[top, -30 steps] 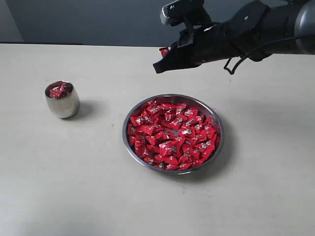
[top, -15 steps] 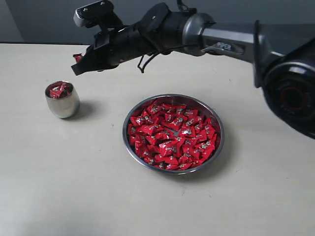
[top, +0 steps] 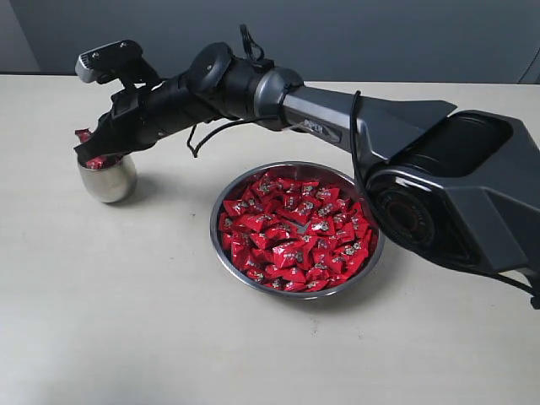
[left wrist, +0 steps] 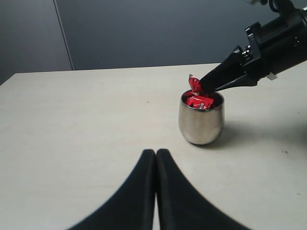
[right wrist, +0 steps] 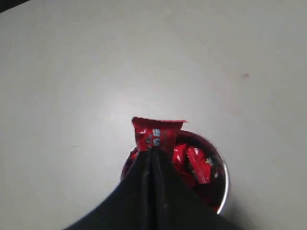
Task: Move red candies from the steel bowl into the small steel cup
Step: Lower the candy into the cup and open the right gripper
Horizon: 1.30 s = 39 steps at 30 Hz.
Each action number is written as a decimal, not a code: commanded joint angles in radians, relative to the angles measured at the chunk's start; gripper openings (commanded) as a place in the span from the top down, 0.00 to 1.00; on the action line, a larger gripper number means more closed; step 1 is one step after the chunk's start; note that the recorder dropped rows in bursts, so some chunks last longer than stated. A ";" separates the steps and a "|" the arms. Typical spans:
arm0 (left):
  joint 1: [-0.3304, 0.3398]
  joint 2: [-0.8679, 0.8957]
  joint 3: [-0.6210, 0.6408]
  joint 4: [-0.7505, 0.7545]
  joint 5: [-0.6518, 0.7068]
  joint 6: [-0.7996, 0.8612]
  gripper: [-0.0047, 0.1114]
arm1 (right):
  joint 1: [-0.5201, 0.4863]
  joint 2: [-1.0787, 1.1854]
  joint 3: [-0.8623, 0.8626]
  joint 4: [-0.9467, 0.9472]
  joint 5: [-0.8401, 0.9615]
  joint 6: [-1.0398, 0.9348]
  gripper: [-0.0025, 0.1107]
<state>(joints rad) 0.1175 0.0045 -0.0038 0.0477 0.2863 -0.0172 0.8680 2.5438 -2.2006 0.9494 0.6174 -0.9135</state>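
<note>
Here, in the exterior view, the right gripper is pinched shut on one red wrapped candy just above the small rounded steel cup; the wide shallow steel bowl nearby holds many red candies. Left wrist view: the left gripper is closed, empty, apart from the cup. Right wrist view: the candy hangs over the cup's mouth.

One steel bowl, one small steel cup, dozens of red candies, one table.
</note>
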 commanded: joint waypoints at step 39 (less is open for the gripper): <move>0.001 -0.004 0.004 -0.002 -0.002 -0.002 0.96 | 0.000 -0.051 -0.008 -0.190 0.077 0.111 0.99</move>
<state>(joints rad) 0.1175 0.0045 -0.0038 0.0477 0.2863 -0.0172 0.8680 2.5094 -2.2021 0.7646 0.6932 -0.8032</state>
